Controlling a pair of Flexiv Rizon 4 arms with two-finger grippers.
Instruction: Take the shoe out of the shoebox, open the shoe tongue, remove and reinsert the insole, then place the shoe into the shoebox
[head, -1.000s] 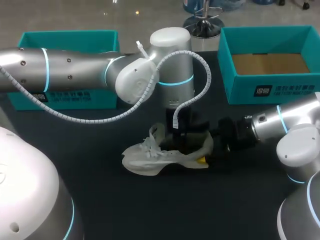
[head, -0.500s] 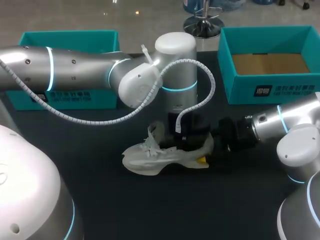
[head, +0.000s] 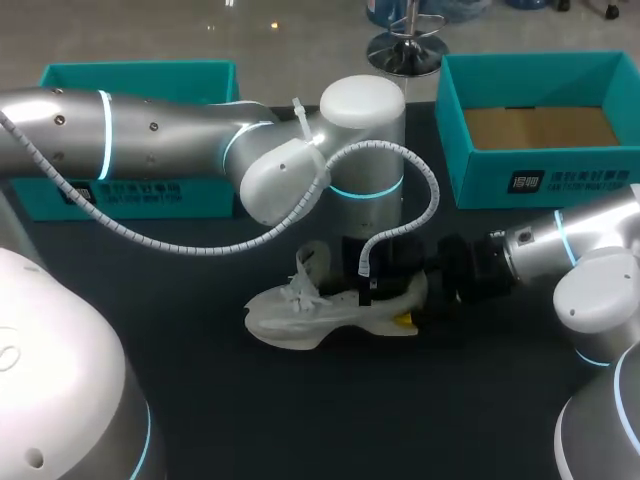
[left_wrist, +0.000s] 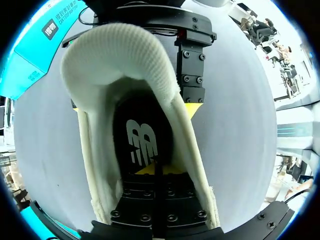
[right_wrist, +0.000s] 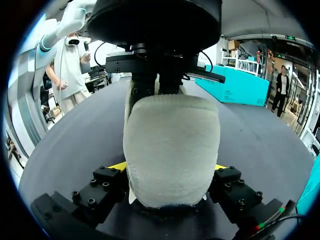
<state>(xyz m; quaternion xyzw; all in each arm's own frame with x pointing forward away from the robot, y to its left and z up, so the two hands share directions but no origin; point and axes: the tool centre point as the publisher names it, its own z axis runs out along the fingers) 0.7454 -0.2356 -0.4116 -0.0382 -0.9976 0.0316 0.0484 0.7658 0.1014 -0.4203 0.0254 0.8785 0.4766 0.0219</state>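
A white shoe (head: 300, 315) lies on the dark table, toe to the left and heel to the right. My left gripper (head: 375, 285) comes straight down into its opening. Inside, in the left wrist view, the left gripper (left_wrist: 155, 169) is shut, its yellow tips pinching the black insole (left_wrist: 142, 135) at its near end. My right gripper (head: 405, 300) comes in from the right and holds the heel. In the right wrist view the shoe's heel (right_wrist: 172, 145) fills the gap of the right gripper (right_wrist: 170, 167), with a finger against each side.
An open teal shoebox (head: 560, 180) with a brown floor stands at the back right. A second teal box part (head: 200, 195) sits at the back left, partly behind my left arm. Bare dark table lies in front of the shoe.
My left arm has shifted a little to the right and lower into the shoe, and its fingers have closed. The right arm and the shoe have stayed put.
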